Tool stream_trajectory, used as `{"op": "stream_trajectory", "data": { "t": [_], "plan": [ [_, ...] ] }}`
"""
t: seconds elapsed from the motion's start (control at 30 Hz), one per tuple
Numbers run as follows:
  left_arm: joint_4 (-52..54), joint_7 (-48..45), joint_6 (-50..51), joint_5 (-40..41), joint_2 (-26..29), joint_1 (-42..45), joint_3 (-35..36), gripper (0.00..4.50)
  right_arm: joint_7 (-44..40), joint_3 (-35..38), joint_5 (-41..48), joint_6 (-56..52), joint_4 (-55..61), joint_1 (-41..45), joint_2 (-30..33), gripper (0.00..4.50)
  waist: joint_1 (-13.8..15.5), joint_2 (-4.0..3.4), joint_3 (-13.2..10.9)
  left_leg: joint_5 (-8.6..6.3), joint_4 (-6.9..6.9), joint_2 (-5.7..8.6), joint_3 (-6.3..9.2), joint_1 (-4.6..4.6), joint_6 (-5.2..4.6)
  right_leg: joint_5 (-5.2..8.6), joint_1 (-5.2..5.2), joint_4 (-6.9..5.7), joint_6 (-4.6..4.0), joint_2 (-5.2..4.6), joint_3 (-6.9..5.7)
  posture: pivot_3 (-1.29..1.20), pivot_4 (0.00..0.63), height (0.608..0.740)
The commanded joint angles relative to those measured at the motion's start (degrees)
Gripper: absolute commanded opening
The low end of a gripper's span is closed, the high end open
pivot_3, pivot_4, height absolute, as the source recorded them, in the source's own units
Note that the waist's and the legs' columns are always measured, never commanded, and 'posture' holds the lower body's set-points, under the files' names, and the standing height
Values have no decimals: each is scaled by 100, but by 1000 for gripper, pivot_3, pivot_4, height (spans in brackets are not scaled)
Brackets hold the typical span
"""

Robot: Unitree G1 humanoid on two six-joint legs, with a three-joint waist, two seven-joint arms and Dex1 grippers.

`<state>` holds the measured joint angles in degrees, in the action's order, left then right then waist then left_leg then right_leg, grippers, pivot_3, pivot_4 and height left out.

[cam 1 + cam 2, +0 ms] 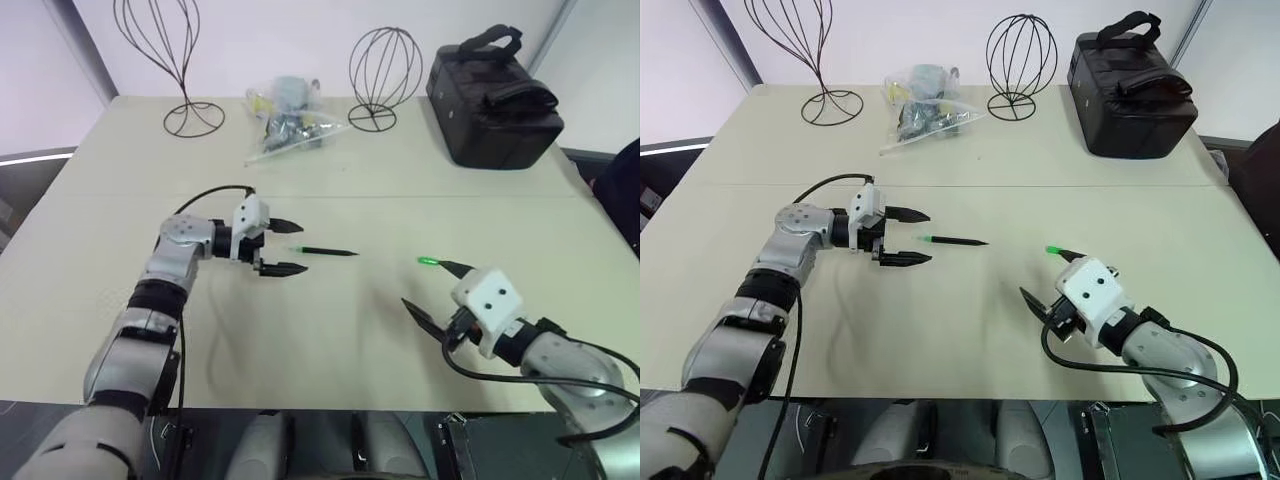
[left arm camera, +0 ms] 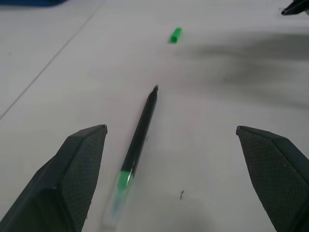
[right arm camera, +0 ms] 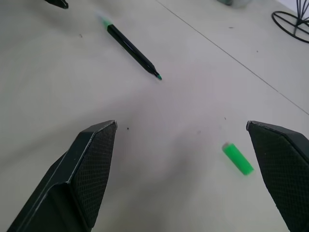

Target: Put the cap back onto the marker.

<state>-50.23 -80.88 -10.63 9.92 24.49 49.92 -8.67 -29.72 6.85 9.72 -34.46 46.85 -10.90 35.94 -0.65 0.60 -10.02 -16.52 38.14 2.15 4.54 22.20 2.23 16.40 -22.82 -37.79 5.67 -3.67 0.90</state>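
The right gripper (image 1: 432, 290), jaws spread, hovers near the cap (image 1: 427, 262) on the table (image 1: 350, 340), while the left gripper (image 1: 283, 247), also spread and empty, faces the marker (image 1: 322, 251) lying flat, both seemingly lined up for pickups

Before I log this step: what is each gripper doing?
Left gripper: open, empty, by the marker.
Right gripper: open, empty, near the cap.

marker (image 1: 323, 251) mid-table (image 1: 330, 340), cap (image 1: 428, 262) to its right, well apart
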Motion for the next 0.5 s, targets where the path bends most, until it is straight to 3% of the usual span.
{"op": "stream_trajectory", "data": {
  "t": [0.03,0.3,0.5],
  "plan": [
    [-807,-72,-622,-362,-110,507,-76,4500,104,-30,-73,52,114,66,-19,4384,11,2,-1,0,0,0,0,0,0,0,1,0,0,0,0,0,150,740],
    [-1971,63,-1275,-937,-412,1111,-129,4500,306,39,-37,-191,442,-39,-124,4384,-1,4,-2,-2,1,2,0,15,-4,0,-11,5,1,0,-3,0,150,740],
    [-2283,177,-1507,-1352,-538,1246,-203,4500,-73,371,737,-738,995,-516,-113,4384,-7,4,-2,-2,0,0,1,15,-4,0,-13,3,1,3,-2,0,150,740]
  ]
}}
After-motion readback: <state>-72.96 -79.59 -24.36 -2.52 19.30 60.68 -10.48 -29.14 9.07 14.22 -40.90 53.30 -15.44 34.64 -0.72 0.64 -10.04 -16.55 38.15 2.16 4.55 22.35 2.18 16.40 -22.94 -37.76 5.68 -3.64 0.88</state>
